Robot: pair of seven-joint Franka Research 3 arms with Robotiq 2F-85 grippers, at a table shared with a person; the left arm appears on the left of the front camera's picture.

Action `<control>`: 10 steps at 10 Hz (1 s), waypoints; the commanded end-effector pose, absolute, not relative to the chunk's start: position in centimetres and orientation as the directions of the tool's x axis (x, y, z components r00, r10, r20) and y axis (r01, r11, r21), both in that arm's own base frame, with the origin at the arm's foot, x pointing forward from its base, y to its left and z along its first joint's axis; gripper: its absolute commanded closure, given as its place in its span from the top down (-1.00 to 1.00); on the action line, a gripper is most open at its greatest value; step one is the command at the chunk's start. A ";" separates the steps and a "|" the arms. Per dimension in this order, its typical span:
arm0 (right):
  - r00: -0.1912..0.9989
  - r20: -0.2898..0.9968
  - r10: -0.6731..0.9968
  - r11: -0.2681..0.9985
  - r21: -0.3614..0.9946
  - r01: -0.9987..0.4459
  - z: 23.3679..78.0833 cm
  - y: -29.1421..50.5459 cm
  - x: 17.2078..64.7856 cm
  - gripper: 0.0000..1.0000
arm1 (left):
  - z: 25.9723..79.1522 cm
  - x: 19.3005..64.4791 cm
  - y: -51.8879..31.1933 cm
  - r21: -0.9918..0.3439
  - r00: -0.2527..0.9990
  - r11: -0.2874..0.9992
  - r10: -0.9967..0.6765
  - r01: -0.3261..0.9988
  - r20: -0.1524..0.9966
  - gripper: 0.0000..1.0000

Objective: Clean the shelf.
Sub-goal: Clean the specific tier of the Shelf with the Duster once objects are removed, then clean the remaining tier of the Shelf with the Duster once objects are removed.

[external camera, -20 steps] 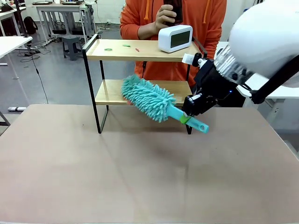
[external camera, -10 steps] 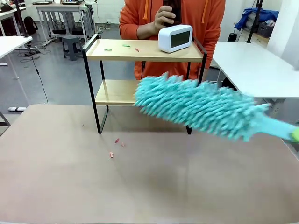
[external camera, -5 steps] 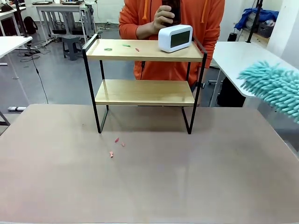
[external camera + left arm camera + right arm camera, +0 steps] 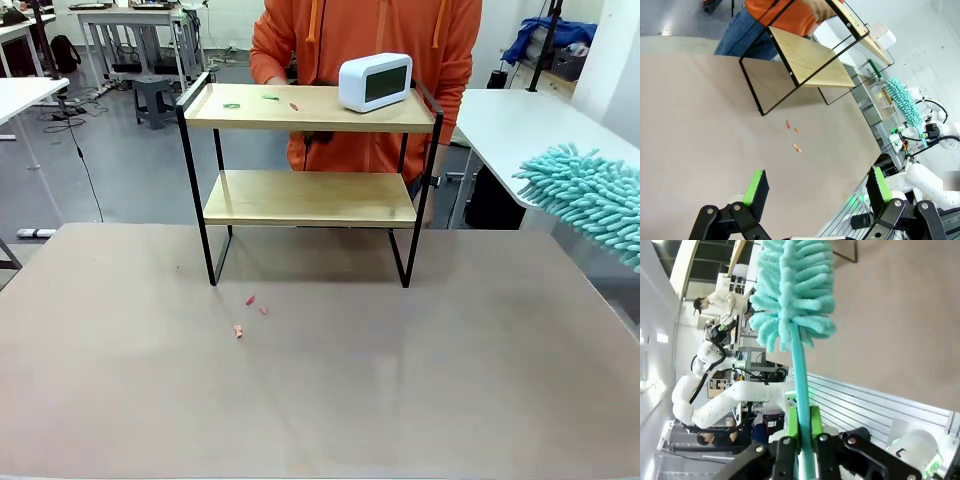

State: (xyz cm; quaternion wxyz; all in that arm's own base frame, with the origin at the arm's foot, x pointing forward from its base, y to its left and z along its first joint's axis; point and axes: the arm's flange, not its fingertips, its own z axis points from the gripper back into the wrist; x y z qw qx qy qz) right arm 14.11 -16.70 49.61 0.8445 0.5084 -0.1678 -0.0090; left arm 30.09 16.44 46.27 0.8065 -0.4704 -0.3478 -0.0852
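Observation:
The shelf, two light wooden boards in a black frame, stands at the table's far middle; it also appears in the left wrist view. Small green and red bits lie on its top board. At the right edge hangs a teal fluffy duster, clear of the shelf. My right gripper is shut on the duster's handle, with the duster head pointing away from it. My left gripper hovers open above the table, nothing between its fingers.
A white clock sits on the top board's right side. Pink crumbs lie on the brown table in front of the shelf. A person in an orange hoodie stands right behind the shelf. A white table stands at the right.
The duster left the lower board and swung out to the right edge. Pink crumbs now lie on the table. The person's raised hand has dropped.

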 end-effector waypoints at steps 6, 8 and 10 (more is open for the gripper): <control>0.941 0.298 -0.161 0.481 0.856 -0.189 49.8 -17.2 13.6 -0.75 | 46.2 30.2 16.2 -0.690 0.722 0.536 0.198 0.486 0.663 1.00; 0.941 0.298 -0.161 0.481 0.856 -0.189 49.8 -17.2 13.6 -0.75 | 46.2 30.2 16.2 -0.690 0.722 0.536 0.198 0.486 0.663 1.00; 0.941 0.298 -0.161 0.481 0.856 -0.189 49.8 -17.2 13.6 -0.75 | 46.2 30.2 16.2 -0.690 0.722 0.536 0.198 0.486 0.663 1.00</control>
